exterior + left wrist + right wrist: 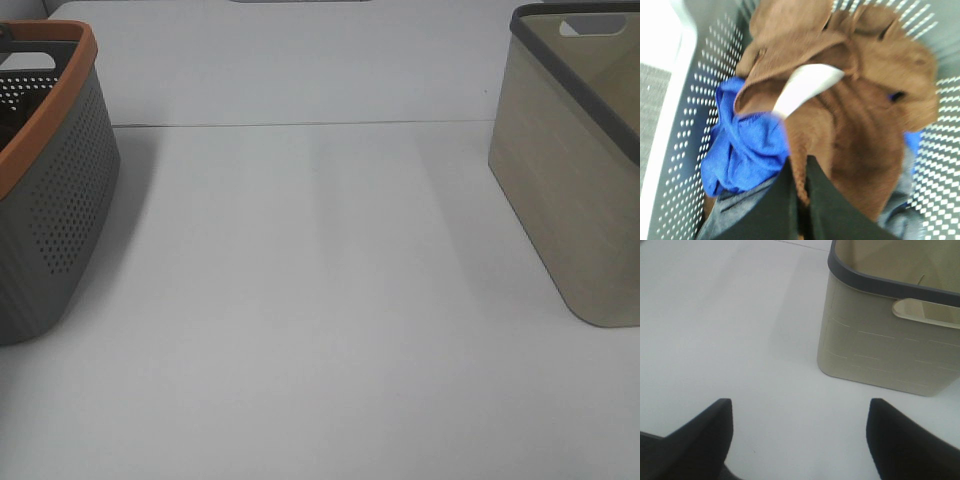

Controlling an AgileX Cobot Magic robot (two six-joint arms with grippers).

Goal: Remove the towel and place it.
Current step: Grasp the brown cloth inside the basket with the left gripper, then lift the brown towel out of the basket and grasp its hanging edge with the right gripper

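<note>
Two baskets [60,200] [570,200], one brown towel [860,130], one blue cloth [745,145].

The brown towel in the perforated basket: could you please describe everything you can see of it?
The brown towel looks like soft terry cloth, crumpled in loose folds rather than spread flat. A white tag curls from one edge. It lies inside the grey perforated basket, on top of a blue cloth and a grey fabric. The left gripper is shut on a fold of it. The left wrist view is slightly blurred, so finer texture is unclear.
</note>
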